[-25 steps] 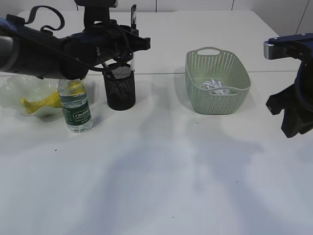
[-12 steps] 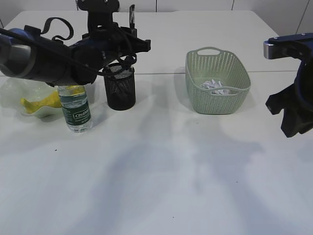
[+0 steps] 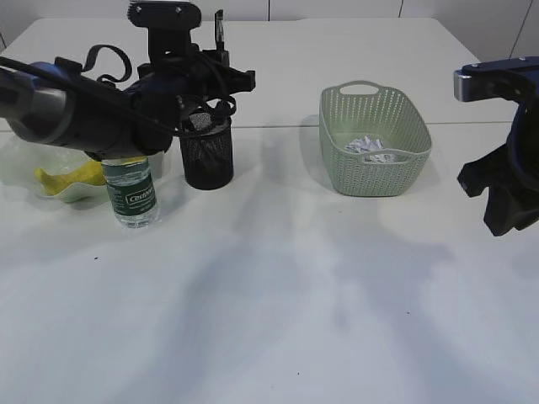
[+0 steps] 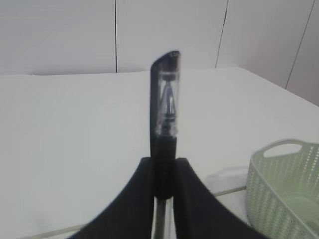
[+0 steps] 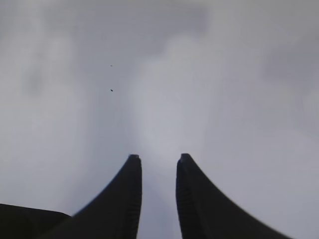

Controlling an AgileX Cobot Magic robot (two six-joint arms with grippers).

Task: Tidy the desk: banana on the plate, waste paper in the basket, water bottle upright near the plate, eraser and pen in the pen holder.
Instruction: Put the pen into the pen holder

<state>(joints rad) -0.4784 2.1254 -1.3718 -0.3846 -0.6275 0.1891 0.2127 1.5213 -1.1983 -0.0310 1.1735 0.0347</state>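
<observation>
One risk: left pincer [image 4: 163,172], pinching the pen [image 4: 164,119] upright above the holder [image 3: 207,151], may drop it outside.

Upright pen [image 4: 164,134] between pinching fingers [image 4: 194,199] (basket [image 4: 284,184] beside)

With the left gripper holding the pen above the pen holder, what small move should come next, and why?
Probably lower the left gripper straight down. It is shut on the pen, held upright over the mesh pen holder, with the pen apparently not yet inside. Release only once the lower end is within the rim.
</observation>
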